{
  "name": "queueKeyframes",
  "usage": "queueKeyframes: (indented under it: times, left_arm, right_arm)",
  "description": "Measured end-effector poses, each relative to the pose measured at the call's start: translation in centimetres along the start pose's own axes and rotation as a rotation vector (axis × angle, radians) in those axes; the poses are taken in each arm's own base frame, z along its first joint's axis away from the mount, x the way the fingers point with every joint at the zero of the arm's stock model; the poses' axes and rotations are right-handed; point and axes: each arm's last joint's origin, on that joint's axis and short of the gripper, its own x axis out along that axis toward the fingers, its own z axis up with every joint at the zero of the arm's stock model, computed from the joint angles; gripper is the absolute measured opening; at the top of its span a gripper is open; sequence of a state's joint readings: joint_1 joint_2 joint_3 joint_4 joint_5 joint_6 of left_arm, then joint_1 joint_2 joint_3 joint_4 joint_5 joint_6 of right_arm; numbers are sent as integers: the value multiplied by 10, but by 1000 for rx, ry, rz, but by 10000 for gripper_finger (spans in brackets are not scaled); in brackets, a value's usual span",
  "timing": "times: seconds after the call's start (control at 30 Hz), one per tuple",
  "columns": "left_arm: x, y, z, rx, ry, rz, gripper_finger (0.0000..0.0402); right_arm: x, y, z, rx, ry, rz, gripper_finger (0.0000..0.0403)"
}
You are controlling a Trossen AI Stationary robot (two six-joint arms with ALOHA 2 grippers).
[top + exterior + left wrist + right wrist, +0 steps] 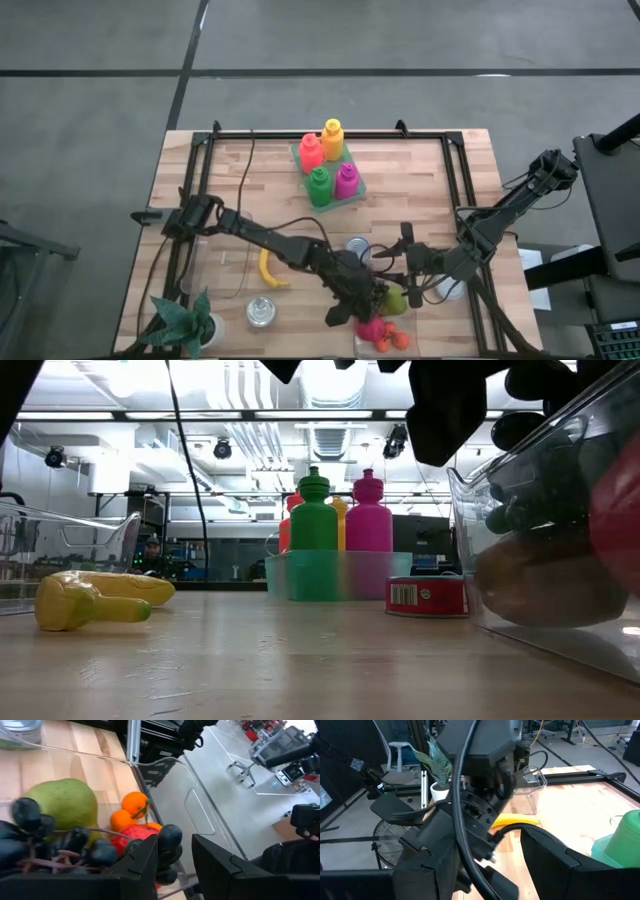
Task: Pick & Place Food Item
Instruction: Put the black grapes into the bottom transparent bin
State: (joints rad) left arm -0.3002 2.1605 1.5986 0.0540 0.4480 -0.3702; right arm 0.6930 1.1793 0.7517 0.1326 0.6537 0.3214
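A bunch of dark grapes (pixel 75 845) hangs inside a clear bin (pixel 470 540) at the table's near right. My left gripper (pixel 175 840) is shut on the bunch and reaches over the bin (pixel 368 300). In the bin lie a green fruit (pixel 65 802), small oranges (pixel 135 805) and a red item (pixel 132 832). My right gripper (pixel 400 260) hovers just beyond the bin's far side. It is open (pixel 485 835), with only a black cable and the left arm's wrist in front of it. My left gripper pinches the grape bunch at one end, where a grape (pixel 170 837) sits between its two fingers. The fingers slant down from the table's left over the bin. The rest of the bunch (pixel 530 500) hangs beside and below them, above the other fruit.
A yellow banana (pixel 270 270) lies left of the bin on the wood. A red-labelled can (pixel 358 247) stands just beyond the bin, and a tray of coloured bottles (pixel 328 170) farther back. A potted plant (pixel 185 320) and a jar (pixel 262 312) sit near left.
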Motion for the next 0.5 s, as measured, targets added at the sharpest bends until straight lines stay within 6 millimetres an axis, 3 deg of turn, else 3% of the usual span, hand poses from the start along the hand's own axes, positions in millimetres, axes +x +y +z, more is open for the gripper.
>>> queueKeyframes:
  times: [0.5]
  left_arm:
    - [8,-17,-6,47,6,-26,125]
  right_arm:
    - [0,0,0,-1,1,0,199]
